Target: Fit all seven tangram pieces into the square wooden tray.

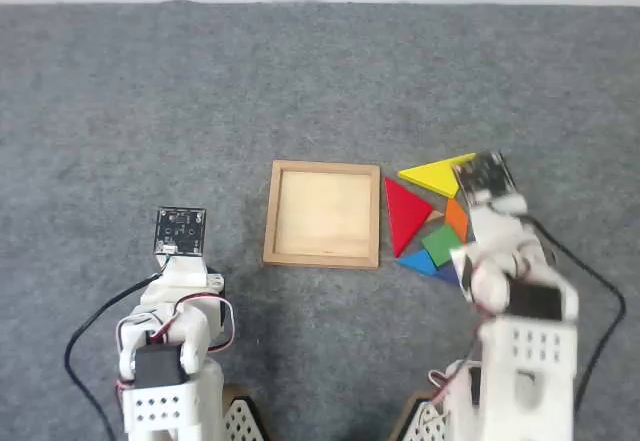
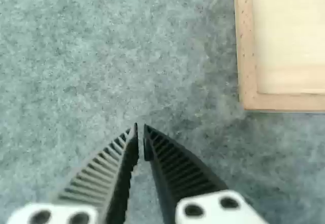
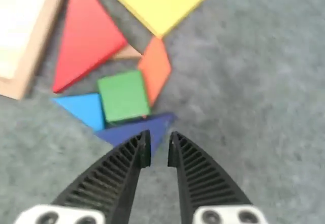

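Note:
The square wooden tray (image 1: pixel 322 214) lies mid-table and its floor shows bare wood; its corner (image 2: pixel 249 82) lies ahead of my left gripper (image 2: pixel 139 130), which hovers shut over grey carpet with nothing in it. The pieces lie clustered just right of the tray: red triangle (image 3: pixel 86 36), yellow triangle (image 3: pixel 155 3), orange parallelogram (image 3: pixel 156 69), green square (image 3: pixel 123 95), light blue triangle (image 3: pixel 84 107), dark blue triangle (image 3: pixel 139 128) and a small tan piece (image 3: pixel 127 53). My right gripper (image 3: pixel 158 141) hangs open by a narrow gap, directly over the dark blue triangle's tip.
Grey carpet covers the whole table (image 1: pixel 150 101). The right arm (image 1: pixel 495 241) stands over the right side of the piece cluster. The left arm (image 1: pixel 180 291) sits left of the tray, near the front edge.

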`<action>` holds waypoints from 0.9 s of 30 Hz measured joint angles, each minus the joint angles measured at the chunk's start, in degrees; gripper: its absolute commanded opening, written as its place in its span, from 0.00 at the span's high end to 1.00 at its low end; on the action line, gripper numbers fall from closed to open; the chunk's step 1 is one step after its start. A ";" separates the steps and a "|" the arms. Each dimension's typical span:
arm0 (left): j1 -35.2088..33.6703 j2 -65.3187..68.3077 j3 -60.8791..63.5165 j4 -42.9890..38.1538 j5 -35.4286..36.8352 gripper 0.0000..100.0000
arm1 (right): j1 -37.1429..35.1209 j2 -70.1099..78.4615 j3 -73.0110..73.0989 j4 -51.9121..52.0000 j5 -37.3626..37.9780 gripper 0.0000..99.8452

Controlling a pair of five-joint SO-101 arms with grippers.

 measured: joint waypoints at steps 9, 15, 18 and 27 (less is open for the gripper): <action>0.00 0.00 0.00 0.00 0.00 0.98 | -15.38 36.84 -23.21 -1.93 -9.76 0.91; 0.00 0.00 0.00 0.00 0.00 0.98 | -21.36 56.62 -32.53 -8.70 -15.56 0.91; 0.00 0.00 0.00 0.00 0.00 0.98 | -21.45 62.95 -35.69 -9.23 -18.37 0.90; 0.00 0.00 0.00 0.00 0.00 0.98 | -21.98 63.65 -36.04 -9.58 -22.77 0.72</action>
